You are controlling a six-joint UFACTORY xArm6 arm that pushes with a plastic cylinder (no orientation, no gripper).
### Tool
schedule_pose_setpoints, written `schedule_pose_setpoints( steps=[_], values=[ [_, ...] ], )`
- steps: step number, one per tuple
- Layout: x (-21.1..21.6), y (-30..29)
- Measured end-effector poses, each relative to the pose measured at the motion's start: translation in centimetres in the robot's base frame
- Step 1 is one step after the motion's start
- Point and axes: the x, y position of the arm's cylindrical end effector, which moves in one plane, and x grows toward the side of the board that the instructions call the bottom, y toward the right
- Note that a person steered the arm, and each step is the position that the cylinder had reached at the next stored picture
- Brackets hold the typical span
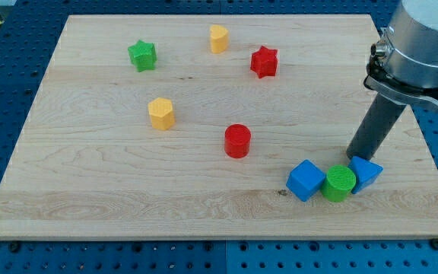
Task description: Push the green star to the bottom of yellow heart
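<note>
Fingers absent: only my tip (353, 154), nothing to open or close, planted just behind and right of the green cylinder (339, 183). Green star (141, 55) far up-left of that cylinder, untouched; yellow heart (218, 38) up-left too. Judged approach step. Next: travel beyond star, then shove it under heart.

The arm's grey housing (424, 38) is cut off by the view's top and right edges. My tip (353, 155) ends just behind the rearmost blue block (366, 172), so contact between them cannot be judged. The green cylinder (339, 183) overlaps that block's near face and partly hides it. The counter's (204, 205) near corners sit above the view's bottom edge.
</note>
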Motion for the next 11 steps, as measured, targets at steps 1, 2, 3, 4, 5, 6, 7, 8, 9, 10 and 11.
schedule_pose_setpoints(
  steps=[1, 2, 3, 4, 5, 6, 7, 8, 9, 10, 11],
  values=[
    [0.9, 0.0],
    [1.1, 0.0],
    [-2.4, -0.8],
    [-6.4, -5.7],
    [-7.7, -11.8],
    [-10.4, -18.8],
    [-13.6, -26.8],
    [-17.5, -34.0],
    [-22.3, -35.6],
    [-22.5, -33.2],
    [-23.0, -31.1]
  ],
)
